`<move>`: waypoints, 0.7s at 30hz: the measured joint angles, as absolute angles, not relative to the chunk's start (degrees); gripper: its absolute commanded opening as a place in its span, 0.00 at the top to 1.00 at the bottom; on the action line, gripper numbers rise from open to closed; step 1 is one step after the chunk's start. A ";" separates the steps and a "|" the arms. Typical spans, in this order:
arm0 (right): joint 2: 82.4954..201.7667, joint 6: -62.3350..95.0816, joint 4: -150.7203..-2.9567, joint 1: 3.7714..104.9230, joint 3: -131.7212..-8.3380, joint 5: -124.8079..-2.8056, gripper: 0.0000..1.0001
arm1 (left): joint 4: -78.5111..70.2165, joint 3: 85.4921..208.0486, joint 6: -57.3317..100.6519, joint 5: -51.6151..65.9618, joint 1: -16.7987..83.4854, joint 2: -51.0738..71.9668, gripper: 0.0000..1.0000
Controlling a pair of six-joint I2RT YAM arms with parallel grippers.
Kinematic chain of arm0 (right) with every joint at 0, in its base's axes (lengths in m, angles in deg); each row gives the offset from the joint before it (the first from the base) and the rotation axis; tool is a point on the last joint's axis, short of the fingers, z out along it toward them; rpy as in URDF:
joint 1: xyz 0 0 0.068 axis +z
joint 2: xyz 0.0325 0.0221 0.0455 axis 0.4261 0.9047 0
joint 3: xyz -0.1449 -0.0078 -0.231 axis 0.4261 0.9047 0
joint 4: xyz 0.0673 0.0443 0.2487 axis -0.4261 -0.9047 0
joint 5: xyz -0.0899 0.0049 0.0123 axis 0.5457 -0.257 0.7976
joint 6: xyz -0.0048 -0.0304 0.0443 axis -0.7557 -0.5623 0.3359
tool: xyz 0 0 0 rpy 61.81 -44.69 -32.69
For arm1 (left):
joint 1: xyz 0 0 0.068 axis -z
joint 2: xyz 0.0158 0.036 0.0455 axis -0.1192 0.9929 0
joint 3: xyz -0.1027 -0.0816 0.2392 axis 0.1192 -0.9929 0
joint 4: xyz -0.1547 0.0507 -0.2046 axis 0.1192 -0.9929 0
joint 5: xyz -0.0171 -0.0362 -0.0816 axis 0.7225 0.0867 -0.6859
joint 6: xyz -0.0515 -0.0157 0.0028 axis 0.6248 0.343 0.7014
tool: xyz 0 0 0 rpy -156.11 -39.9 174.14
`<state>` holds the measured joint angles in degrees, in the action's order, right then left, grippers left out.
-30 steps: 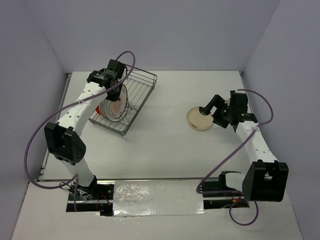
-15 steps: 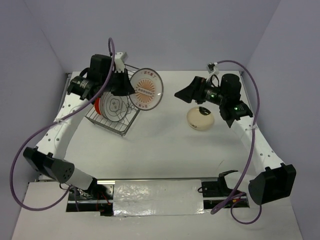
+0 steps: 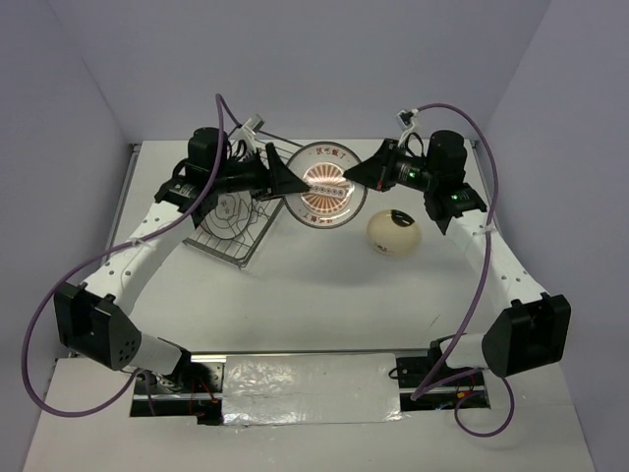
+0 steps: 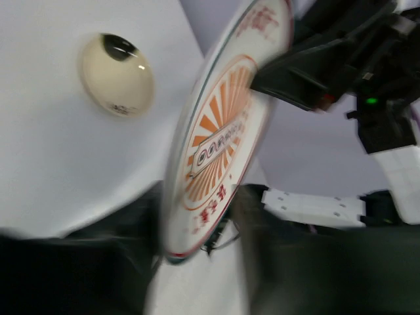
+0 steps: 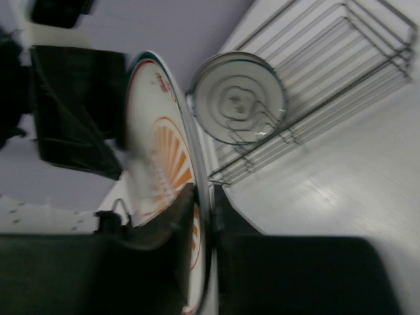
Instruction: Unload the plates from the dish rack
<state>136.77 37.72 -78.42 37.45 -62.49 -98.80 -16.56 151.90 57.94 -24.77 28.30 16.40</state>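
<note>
In the top view the sunburst plate [image 3: 327, 184], a glossy white disc with orange rays and red lettering, hangs on edge in the air over the far middle of the worktop [image 3: 324, 295]. It is out of the wire dish rack [image 3: 257, 228] near the far left corner, where a black-patterned plate [image 3: 228, 208] stands upright. The left hand [image 3: 285, 180] is opening its fingers at the plate's left rim and the right hand [image 3: 346, 174] meets the opposite rim, likely a handover toward the cream plate [image 3: 394, 234], which lies flat near the right edge. The left wrist view is blurred. The rim runs down between that hand's dark fingers [image 4: 138, 262], which are opening. In the right wrist view, its fingers [image 5: 172, 223] straddle the thin rim closely, but I cannot tell if they are clamped on it.
</note>
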 measured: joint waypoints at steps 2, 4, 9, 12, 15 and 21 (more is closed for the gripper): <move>136.73 39.73 -76.65 37.34 -62.32 -100.90 1.00 | -20.10 153.65 55.90 -23.35 28.25 17.01 0.01; 136.66 39.86 -76.84 37.38 -61.70 -99.23 1.00 | -27.59 158.63 54.18 -17.84 28.27 18.30 0.00; 136.88 39.95 -79.23 36.97 -56.48 -90.86 1.00 | -48.82 174.26 50.48 10.68 26.99 21.65 0.01; 139.46 39.49 -80.12 38.15 -53.22 -87.83 1.00 | -56.60 175.44 50.02 25.19 23.73 20.71 0.01; 143.72 39.49 -80.10 39.44 -50.84 -86.62 1.00 | -60.60 174.19 47.84 33.76 20.41 20.14 0.02; 153.65 38.20 -80.14 41.78 -50.38 -85.01 0.86 | -58.74 167.13 40.32 37.15 17.98 19.68 0.06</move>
<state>153.65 38.20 -80.14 41.78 -50.38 -85.01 -58.74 167.13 40.32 37.15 17.98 19.68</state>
